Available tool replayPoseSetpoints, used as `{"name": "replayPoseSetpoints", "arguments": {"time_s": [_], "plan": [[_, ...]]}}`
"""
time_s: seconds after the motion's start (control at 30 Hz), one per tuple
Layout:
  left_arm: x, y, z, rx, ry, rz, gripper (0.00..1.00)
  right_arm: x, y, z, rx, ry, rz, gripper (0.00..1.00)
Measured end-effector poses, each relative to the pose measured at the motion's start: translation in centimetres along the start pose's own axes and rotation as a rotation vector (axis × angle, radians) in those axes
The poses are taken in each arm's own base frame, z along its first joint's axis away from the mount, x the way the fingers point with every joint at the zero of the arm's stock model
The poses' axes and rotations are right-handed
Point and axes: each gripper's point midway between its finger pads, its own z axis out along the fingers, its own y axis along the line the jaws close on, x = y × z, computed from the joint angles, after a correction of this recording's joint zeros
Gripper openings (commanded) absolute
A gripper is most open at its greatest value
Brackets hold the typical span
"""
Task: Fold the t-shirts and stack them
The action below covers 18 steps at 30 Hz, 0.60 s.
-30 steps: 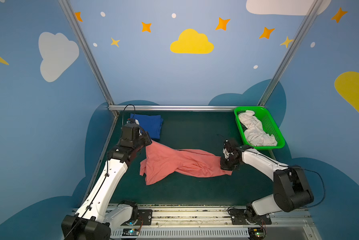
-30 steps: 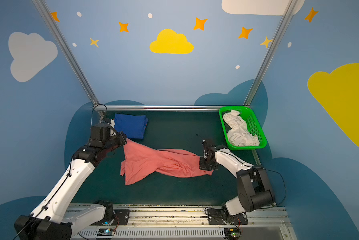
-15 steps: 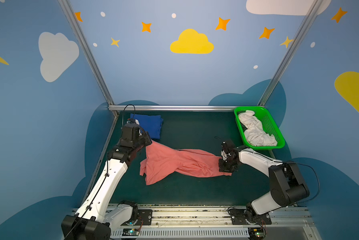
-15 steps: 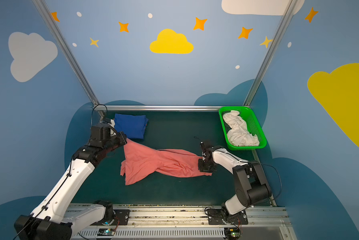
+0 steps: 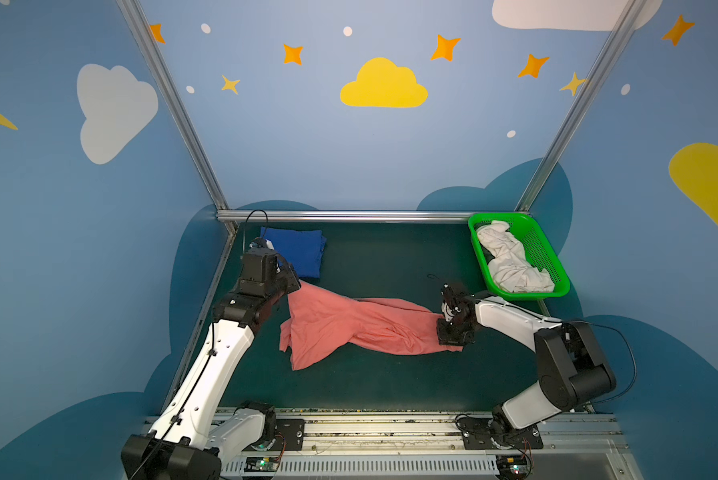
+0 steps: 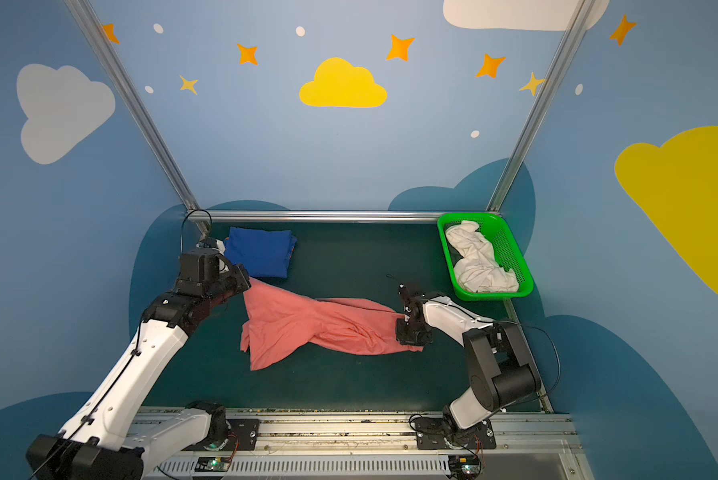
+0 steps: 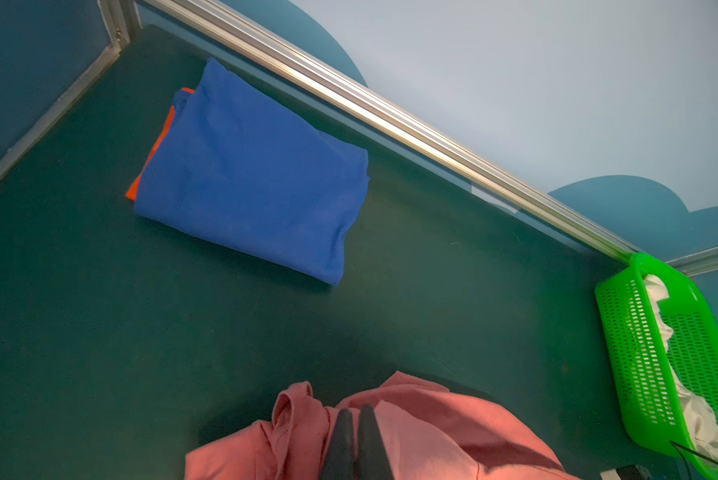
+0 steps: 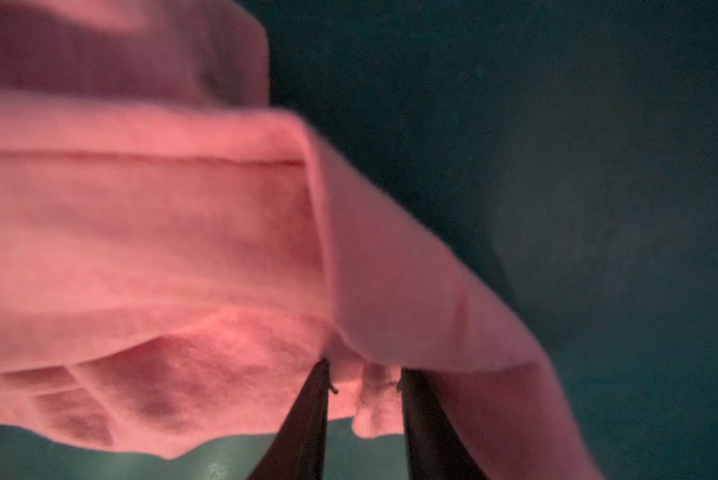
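A salmon-pink t-shirt (image 5: 349, 328) (image 6: 307, 328) lies crumpled and stretched across the middle of the green mat. My left gripper (image 5: 294, 286) (image 7: 356, 409) is shut on its far left corner (image 7: 432, 432). At the shirt's right end, my right gripper (image 5: 449, 341) (image 8: 363, 370) points down. Its jaws are apart with a fold of the pink cloth (image 8: 182, 228) hanging loose between them. A folded royal blue t-shirt (image 5: 301, 253) (image 7: 249, 178) lies at the back left on a folded orange t-shirt (image 7: 133, 192). A white t-shirt (image 5: 511, 262) (image 7: 690, 407) is bunched in the basket.
The green mesh basket (image 5: 540, 253) (image 6: 511, 253) (image 7: 636, 332) stands at the back right corner. An aluminium rail (image 5: 349, 216) runs along the back edge, and the blue walls close in on both sides. Both arm bases sit on the front rail.
My right gripper's jaws have parted where they were shut on the pink shirt's right end, and that arm has shifted a little. The left arm has shifted slightly left, drawing the shirt's held corner with it.
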Motion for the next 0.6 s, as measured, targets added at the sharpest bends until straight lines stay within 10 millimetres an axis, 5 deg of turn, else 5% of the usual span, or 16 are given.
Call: {"name": "replayPoseSetpoints", "arguments": {"time_s": [0.6], "plan": [[-0.5, 1.6, -0.4, -0.064, -0.025, -0.011, 0.05, 0.1, -1.0, -0.1, 0.051, -0.002, 0.008, 0.13]]}}
